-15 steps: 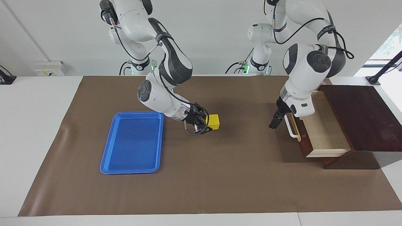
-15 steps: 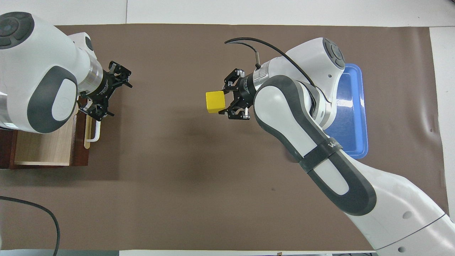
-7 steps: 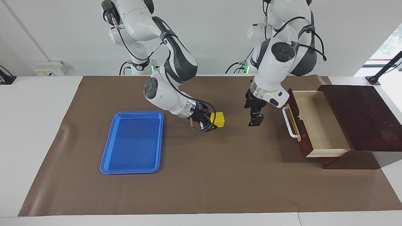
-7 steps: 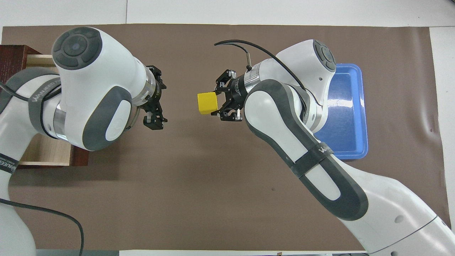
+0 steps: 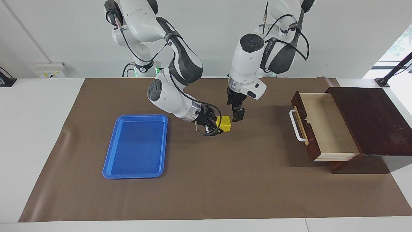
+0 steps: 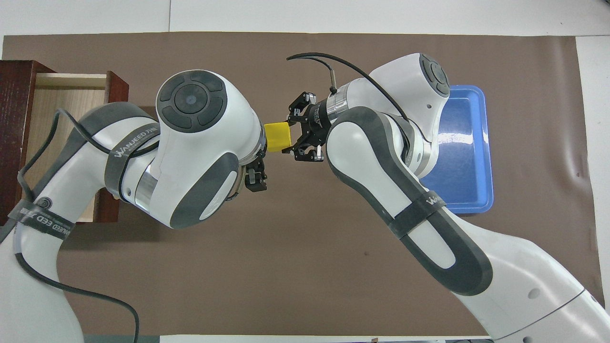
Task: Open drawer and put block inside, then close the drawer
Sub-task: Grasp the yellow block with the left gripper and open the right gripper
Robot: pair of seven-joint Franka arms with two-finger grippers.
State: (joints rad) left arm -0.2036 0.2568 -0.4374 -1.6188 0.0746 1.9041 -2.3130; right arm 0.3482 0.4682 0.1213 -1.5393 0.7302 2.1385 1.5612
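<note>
The yellow block [image 5: 224,123] is held in my right gripper [image 5: 220,126], which is shut on it low over the middle of the brown mat; it also shows in the overhead view [image 6: 278,136] with the right gripper [image 6: 291,136]. My left gripper [image 5: 238,114] hangs right beside the block, toward the drawer's end, and is mostly hidden under its own arm in the overhead view [image 6: 255,178]. The drawer [image 5: 325,129] stands pulled open at the left arm's end, its pale interior [image 6: 66,102] bare and its white handle [image 5: 295,126] free.
A flat blue tray [image 5: 136,145] lies on the mat toward the right arm's end, also in the overhead view [image 6: 469,157]. The dark wooden box [image 5: 373,119] holds the drawer. Bare mat lies between the block and the drawer.
My left gripper has left the drawer handle and swung across the mat to just beside the block. My right gripper has carried the block a little toward the drawer's end.
</note>
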